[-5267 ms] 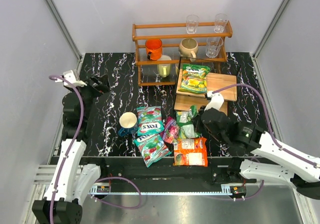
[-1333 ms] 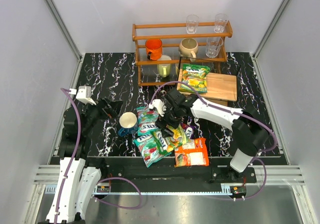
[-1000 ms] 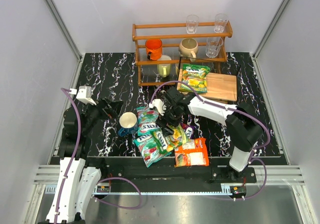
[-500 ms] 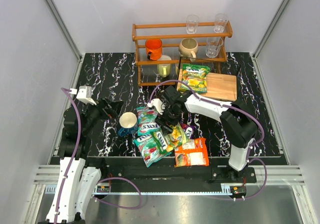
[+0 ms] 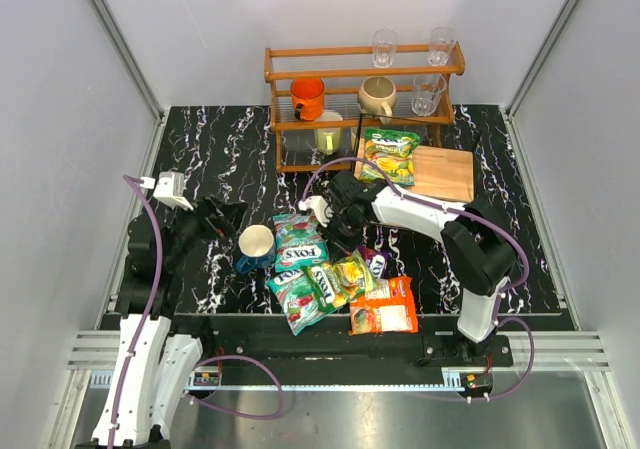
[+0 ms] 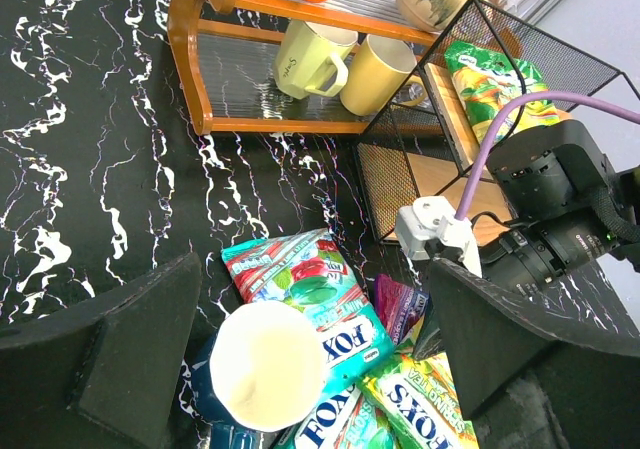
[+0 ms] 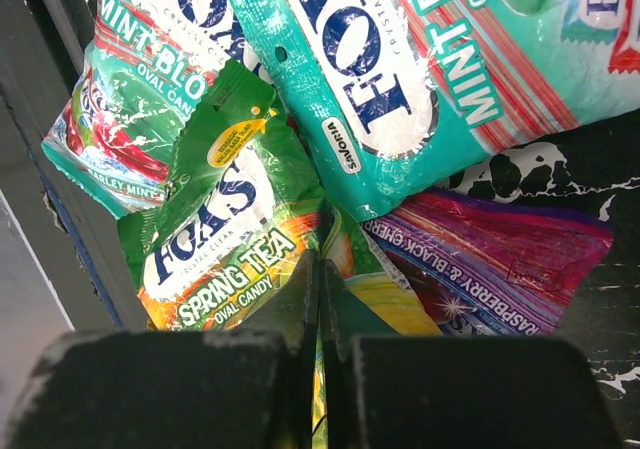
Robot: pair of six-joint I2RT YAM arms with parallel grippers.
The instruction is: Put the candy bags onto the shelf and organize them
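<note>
right gripper (image 7: 318,274) clenched on edge of green-yellow bag (image 7: 225,234) — pinched at the thin seam to lift it clear | left gripper (image 6: 315,279) spread, empty — idle | shelf (image 5: 447,174) has room

Top view, 12 o'clock at the far wall.

- Bench (image 5: 220,149): railed rack (image 5: 300,166) at 12, along the far edge, with cups and glasses on its tiers.
- Shelf (image 5: 445,174) at 2, just beside the rack's right foot. One candy bag (image 5: 390,156) lies on the left end of its upper board.
- The other bags are piled at 6, near the front edge.
- Far mint bag (image 5: 298,241) has the mug (image 5: 256,247) just beside it at its 9.
- Near mint bag (image 5: 298,297) lies at 6 of the far one.
- Spring Tea bag (image 5: 345,277) overlaps the near mint bag's right side.
- Raspberry bag (image 5: 376,261) lies at the Spring Tea bag's 1, one edge under the far mint bag.
- Last bag (image 5: 382,305) lies at the Spring Tea bag's 5, on the front edge.
</note>
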